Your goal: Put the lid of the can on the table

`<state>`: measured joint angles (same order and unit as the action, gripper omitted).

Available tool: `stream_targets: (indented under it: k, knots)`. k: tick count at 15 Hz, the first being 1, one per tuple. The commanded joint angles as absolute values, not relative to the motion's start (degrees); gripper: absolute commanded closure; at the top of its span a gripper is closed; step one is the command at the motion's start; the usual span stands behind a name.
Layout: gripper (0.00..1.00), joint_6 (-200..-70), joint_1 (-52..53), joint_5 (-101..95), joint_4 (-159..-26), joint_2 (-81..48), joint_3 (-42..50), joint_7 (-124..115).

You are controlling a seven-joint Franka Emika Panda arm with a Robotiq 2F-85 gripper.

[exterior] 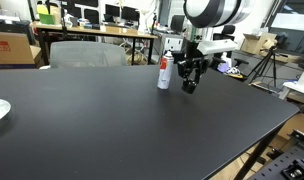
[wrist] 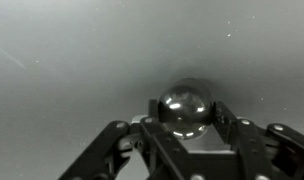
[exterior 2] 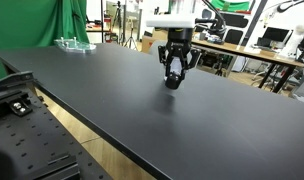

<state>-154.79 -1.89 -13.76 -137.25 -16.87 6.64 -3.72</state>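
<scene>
Opening around the lid (wrist: 187,106), the gripper (exterior: 189,85) hangs low over the table (exterior: 102,125) just beside the can (exterior: 163,72), likely so the lid lands clear of it; whether the lid touches the table cannot be told.

One can (exterior: 163,72), one lid (wrist: 187,108), one table (exterior: 112,125), one tool (exterior 2: 173,80), perhaps one clear dish (exterior 2: 74,44)

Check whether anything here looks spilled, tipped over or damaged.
Nothing stands out. The can stands upright on the table, and the gripper beside it has the lid between its fingers, close to the surface.
</scene>
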Motion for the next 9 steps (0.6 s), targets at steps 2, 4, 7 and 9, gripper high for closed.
stream_targets:
  k: [2, 4, 7, 9]
  knots:
    - [0.05, -154.5, 0.4, -16.6, -136.5, -17.6, 8.8, -6.2]
    - [0.00, -154.4, 0.8, -16.7, -136.5, -17.3, 9.2, -6.6]
    - [0.00, -154.4, 1.4, -16.0, -137.4, -14.9, 9.3, -7.7]
    - [0.00, -153.6, 1.7, -15.4, -138.1, -12.1, 9.2, -8.9]
